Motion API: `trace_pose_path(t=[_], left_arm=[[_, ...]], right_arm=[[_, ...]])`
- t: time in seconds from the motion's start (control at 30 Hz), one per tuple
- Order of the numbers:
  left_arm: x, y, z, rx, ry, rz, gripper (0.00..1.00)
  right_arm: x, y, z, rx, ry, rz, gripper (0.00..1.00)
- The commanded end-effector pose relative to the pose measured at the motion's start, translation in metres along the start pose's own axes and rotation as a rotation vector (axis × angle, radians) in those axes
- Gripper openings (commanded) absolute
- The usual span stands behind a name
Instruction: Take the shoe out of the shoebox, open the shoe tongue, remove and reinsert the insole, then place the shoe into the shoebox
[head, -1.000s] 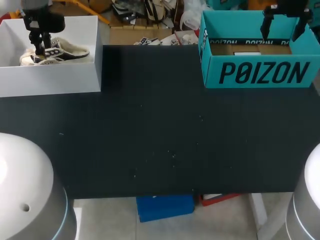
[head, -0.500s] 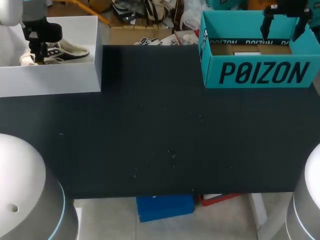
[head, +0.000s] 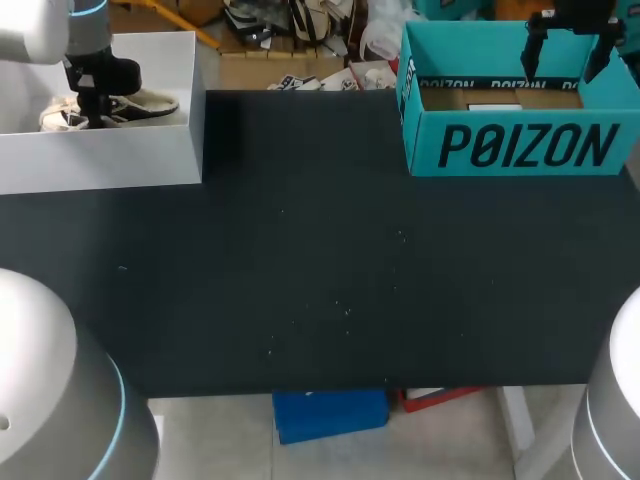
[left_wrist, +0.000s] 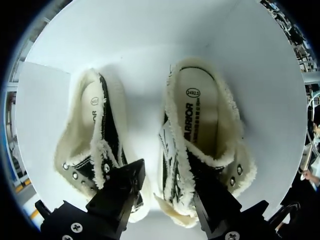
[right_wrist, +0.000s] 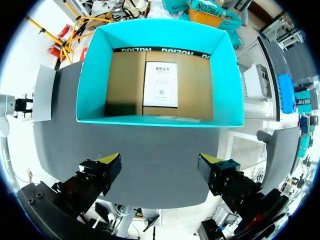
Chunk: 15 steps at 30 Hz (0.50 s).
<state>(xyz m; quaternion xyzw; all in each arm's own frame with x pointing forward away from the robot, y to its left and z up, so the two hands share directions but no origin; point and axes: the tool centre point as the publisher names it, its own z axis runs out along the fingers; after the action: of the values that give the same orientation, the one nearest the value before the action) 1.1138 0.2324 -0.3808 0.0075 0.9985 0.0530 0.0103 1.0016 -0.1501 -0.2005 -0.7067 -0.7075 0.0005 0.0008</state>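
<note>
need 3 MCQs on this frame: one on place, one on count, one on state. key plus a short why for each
1. The fleece-lined sneakers are:
A. loose outside any box
B. inside the white shoebox
C. held up in mid-air

2. How many sneakers are there?
A. two
B. one
C. four

3. The right pincer near the teal shoebox is:
A. shut on a sneaker
B. shut on the box wall
C. open and empty

Key:
1 B: the left wrist view shows them lying on the box's white floor.
2 A: two sneakers lie side by side there.
3 C: its fingers stand wide apart with nothing between them.
</note>
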Motion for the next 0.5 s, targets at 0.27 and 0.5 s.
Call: trace_pose_path(t=[0.27,0.5], left_arm=[[0.001,-0.004,0.013,-0.005,0.019,0.007,0.41],[0.009,-0.007,0.022,-0.021,0.044,0.019,0.00]], right_arm=[[0.000,0.000,0.000,0.001,0.000,0.000,1.00],[0.000,0.000,0.000,0.001,0.000,0.000,1.00]])
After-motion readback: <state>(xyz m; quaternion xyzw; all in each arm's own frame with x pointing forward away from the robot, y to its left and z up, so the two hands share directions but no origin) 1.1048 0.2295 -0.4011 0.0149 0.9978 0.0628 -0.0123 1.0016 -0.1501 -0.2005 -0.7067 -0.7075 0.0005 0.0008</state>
